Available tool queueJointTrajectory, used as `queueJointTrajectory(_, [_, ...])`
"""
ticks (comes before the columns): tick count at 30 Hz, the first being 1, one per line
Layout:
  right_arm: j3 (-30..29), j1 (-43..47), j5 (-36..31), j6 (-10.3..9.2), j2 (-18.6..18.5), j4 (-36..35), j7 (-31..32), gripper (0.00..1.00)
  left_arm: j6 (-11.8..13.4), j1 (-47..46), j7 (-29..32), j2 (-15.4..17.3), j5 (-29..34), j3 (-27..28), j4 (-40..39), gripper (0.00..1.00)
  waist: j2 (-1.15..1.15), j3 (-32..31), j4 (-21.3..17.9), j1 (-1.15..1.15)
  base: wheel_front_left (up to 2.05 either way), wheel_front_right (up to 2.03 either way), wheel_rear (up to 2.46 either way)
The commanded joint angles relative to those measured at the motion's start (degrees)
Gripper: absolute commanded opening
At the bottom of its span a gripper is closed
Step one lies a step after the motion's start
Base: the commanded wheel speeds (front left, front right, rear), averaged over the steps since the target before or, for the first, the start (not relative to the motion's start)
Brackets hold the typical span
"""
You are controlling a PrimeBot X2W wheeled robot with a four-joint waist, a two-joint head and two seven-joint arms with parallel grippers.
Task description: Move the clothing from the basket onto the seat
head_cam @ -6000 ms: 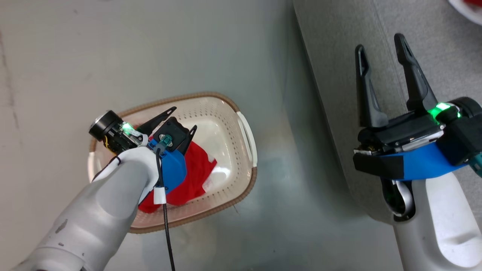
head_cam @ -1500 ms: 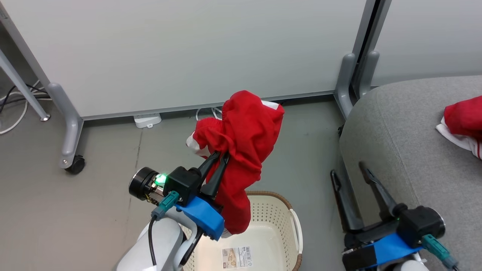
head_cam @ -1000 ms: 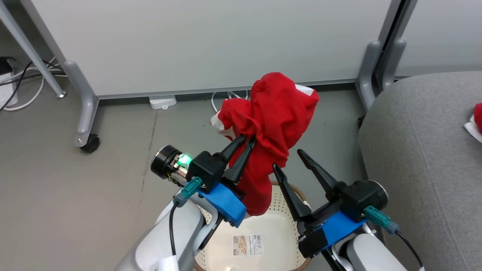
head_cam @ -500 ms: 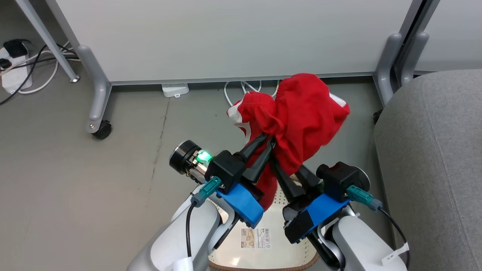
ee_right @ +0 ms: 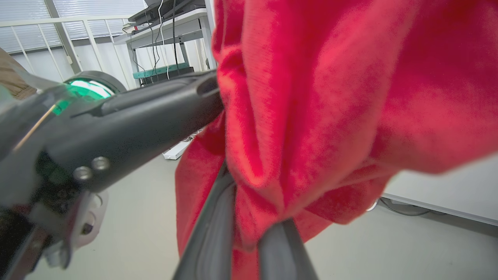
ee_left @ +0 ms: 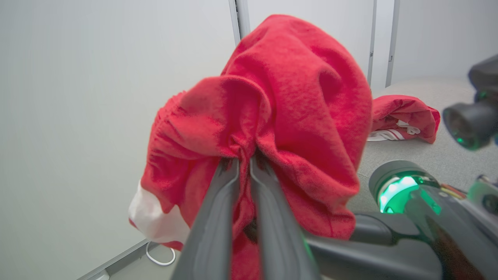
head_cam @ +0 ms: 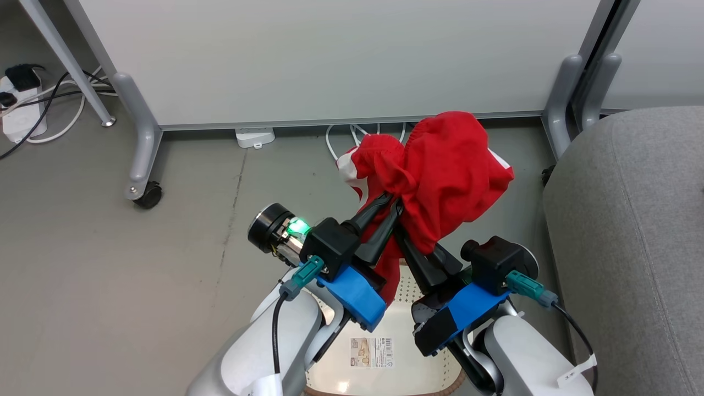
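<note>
- The large grey upholstered seat cushion (head_cam: 632, 231), rounded at its corner, waits on the right as the drop-off spot.
- The cream perforated plastic basket (head_cam: 399, 371) sits near, under both arms.
- The bright red soft garment with white edging (head_cam: 451, 170) hangs bunched above the basket, left of the seat.
- The left gripper (head_cam: 391, 201) is clenched on a gathered fold.
- The right gripper (head_cam: 412, 247) pinches a lower fold, probably to share the load.
</note>
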Motion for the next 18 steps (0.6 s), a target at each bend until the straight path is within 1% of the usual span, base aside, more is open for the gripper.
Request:
queueJointTrajectory(1, [0.15, -0.34, 0.26, 0.01, 0.11, 0.15, 0.0, 0.0, -0.39, -0.22, -0.29, -0.13, 0.17, 0.34, 0.02, 0.0, 0.0, -0.06, -0.06, 0.0, 0.0, 0.0, 0.0])
queueJointTrajectory(13, [0.3, -0.31, 0.05, 0.01, 0.11, -0.04, 0.0, 0.0, -0.33, 0.08, -0.29, -0.17, 0.67, 0.62, 0.35, 0.0, 0.0, -0.14, -0.16, 0.0, 0.0, 0.0, 0.0])
queueJointTrajectory(14, [0.29, -0.26, 0.04, 0.01, 0.11, -0.04, 0.0, 0.0, -0.34, 0.18, -0.29, -0.16, 0.63, 0.66, 0.59, 0.06, 0.0, -0.19, -0.18, 0.0, 0.0, 0.0, 0.0])
queueJointTrajectory(15, [0.25, -0.21, 0.05, 0.01, 0.11, -0.04, 0.0, 0.0, -0.34, 0.19, -0.29, -0.12, 0.74, 0.61, 0.72, 1.0, 0.0, -0.23, -0.2, 0.0, 0.0, 0.0, 0.0])
queueJointTrajectory(18, [0.16, -0.03, 0.01, 0.01, 0.11, -0.13, 0.0, 0.0, -0.36, 0.39, -0.28, -0.13, 0.93, 0.74, 0.75, 1.0, 0.0, -0.35, -0.26, 0.0, 0.0, 0.0, 0.0])
